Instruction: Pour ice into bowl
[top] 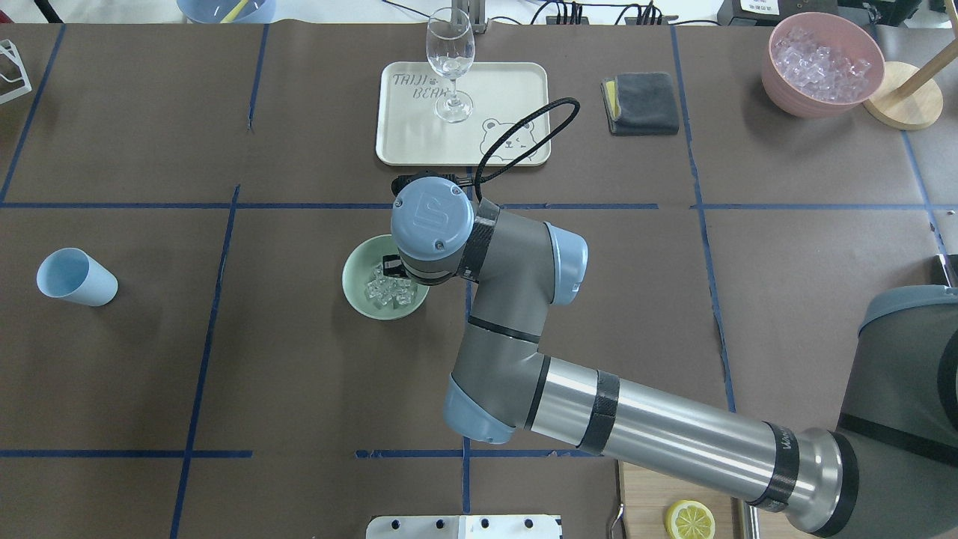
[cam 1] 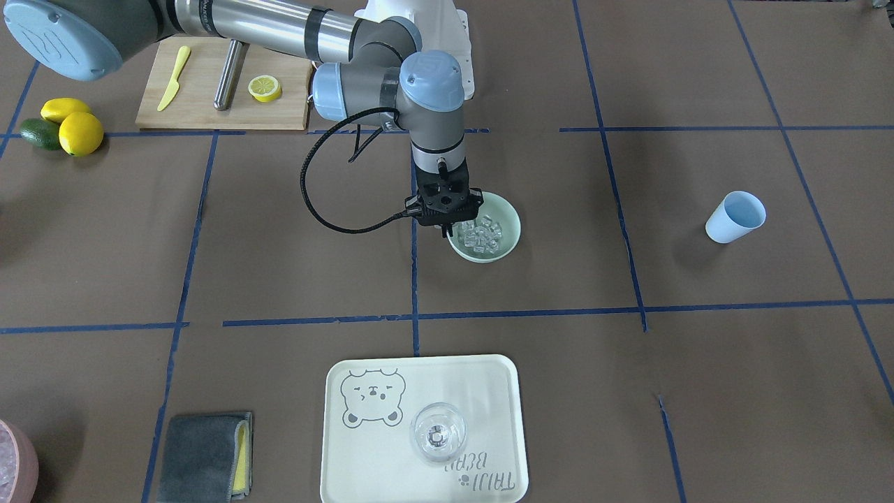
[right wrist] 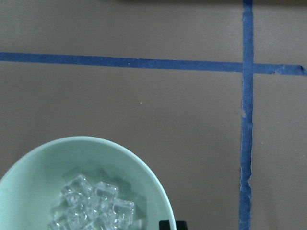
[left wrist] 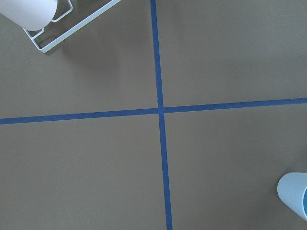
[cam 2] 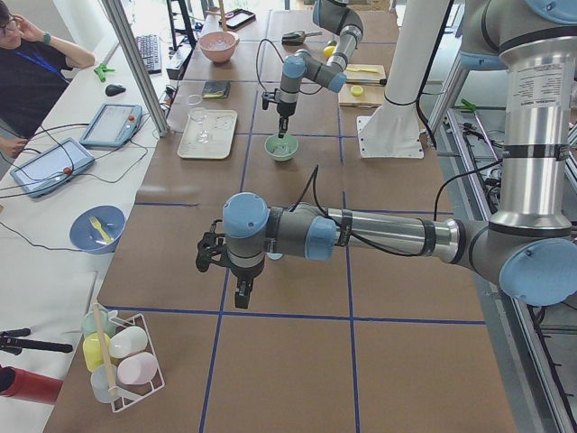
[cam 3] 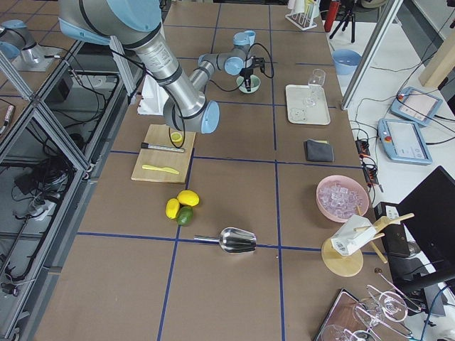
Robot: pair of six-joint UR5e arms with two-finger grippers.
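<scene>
Brown paper table [cam 1: 279, 244] with blue tape lines, and the ice [cam 1: 483, 234] was piled in the green bowl [cam 1: 513, 223] near the middle. The right gripper [cam 1: 445, 232] hung over the bowl's rim, but I couldn't tell how wide it was. The left gripper [cam 2: 242, 293] was well away near the blue cup [cam 1: 735, 217], and I couldn't tell its width either.

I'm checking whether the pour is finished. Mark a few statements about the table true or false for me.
1. The ice lies in the bowl. True.
2. The right pincer holds the light blue cup. False: the pincer is over the bowl's edge; the cup sits alone, far off.
3. The wine glass stands on the tray. True.
4. The lemon half lies on the tray. False: it lies on the cutting board.
</scene>
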